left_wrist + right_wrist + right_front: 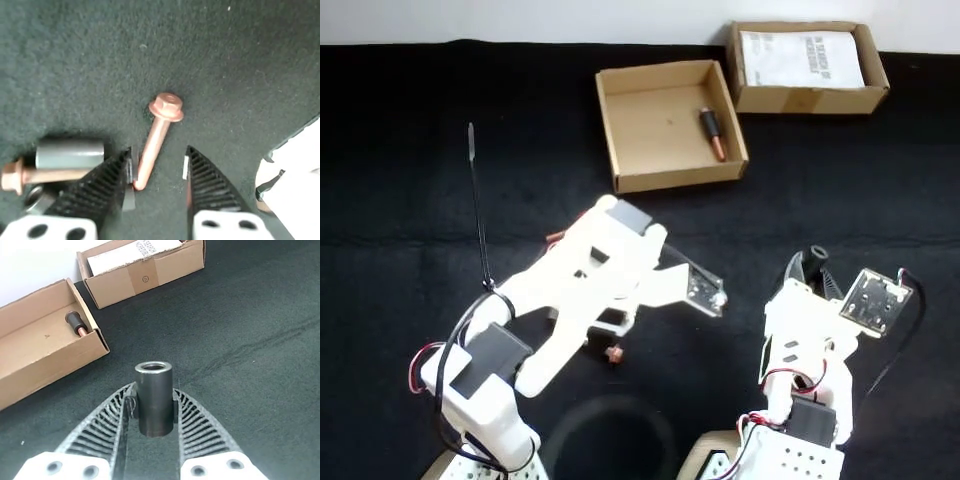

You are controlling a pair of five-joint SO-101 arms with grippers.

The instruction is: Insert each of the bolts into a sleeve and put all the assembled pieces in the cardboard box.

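My left gripper hangs open just over the black mat, its fingers either side of the lower shaft of a copper bolt lying flat. Beside one finger lie a grey sleeve and a second bolt. My right gripper is shut on an upright grey sleeve, held above the mat at the front right. The open cardboard box at the back holds one assembled piece, which also shows in the right wrist view. Another bolt lies by the left arm.
A second cardboard box with a printed sheet inside stands at the back right, close to the first. A thin black strip rises beside the left arm. Black mat covers the table between the arms and the boxes.
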